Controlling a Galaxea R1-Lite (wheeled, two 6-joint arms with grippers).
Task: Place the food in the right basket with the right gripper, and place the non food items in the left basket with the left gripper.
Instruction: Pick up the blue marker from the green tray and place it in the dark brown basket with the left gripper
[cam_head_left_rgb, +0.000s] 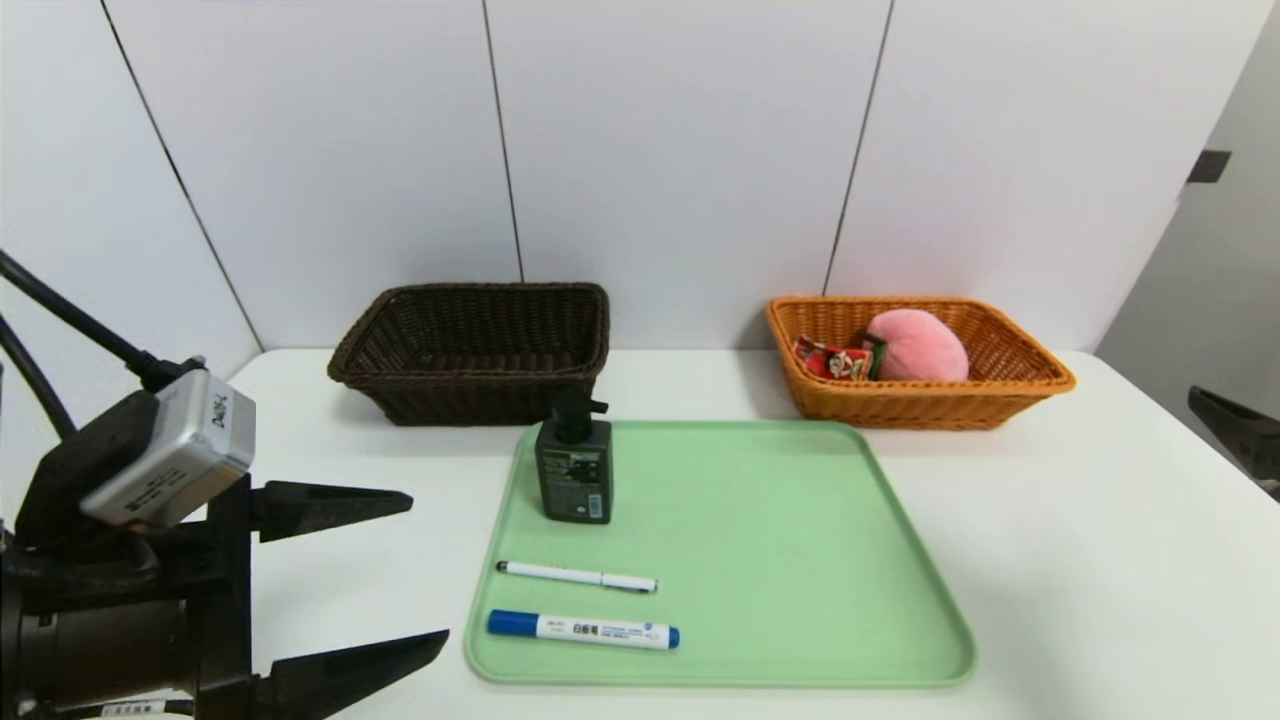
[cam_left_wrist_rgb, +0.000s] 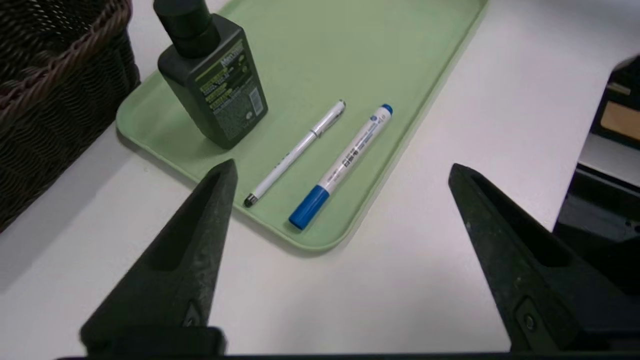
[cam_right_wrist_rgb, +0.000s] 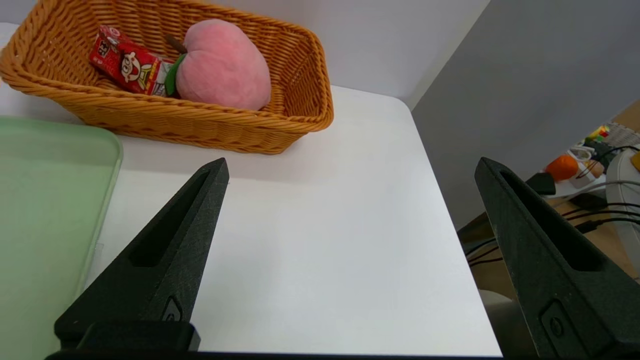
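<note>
Food sorted into orange basket (cam_head_left_rgb: 1010, 385); left gripper (cam_left_wrist_rgb: 340, 172), jaws apart and empty, lined up on pen (cam_left_wrist_rgb: 295, 152) and marker (cam_left_wrist_rgb: 345, 165); next: descend, clamp, carry to brown basket (cam_head_left_rgb: 470, 375); right gripper (cam_right_wrist_rgb: 350, 175) parked, jaws apart.

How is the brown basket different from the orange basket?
The dark brown basket sits on the left behind the green tray, and nothing shows inside it; the orange basket sits on the right and holds a pink plush peach and a red snack packet. The brown one is very dark; the orange one is bright tan. Both are woven, rectangular, with flared sides, standing on the white table.
</note>
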